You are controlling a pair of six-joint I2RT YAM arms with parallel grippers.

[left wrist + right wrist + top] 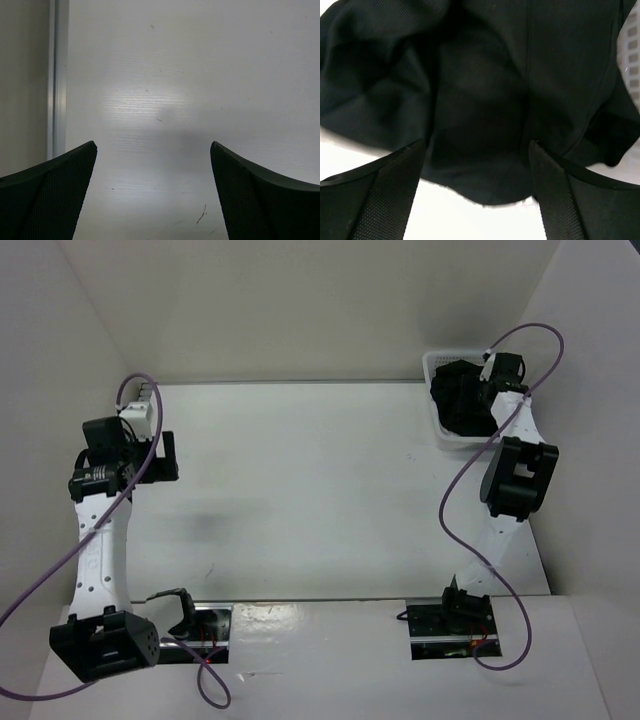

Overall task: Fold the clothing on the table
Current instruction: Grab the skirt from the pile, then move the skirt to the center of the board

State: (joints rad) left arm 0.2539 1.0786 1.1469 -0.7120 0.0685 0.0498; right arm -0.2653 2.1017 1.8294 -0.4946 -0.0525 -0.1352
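Right gripper [476, 145] is down over the black skirt [480, 100], jaws spread wide, nothing pinched yet. The skirt sits bunched up in the white mesh basket [437, 362] at the far right corner of the desk [300, 490], none of it laid out flat. Over on the left, the left gripper [152, 145] hangs released above bare desk, well apart from the action. Watch out here: thin, heaped fabric means a shallow pinch could slip off, and a snag on the mesh might tip or drag the basket along
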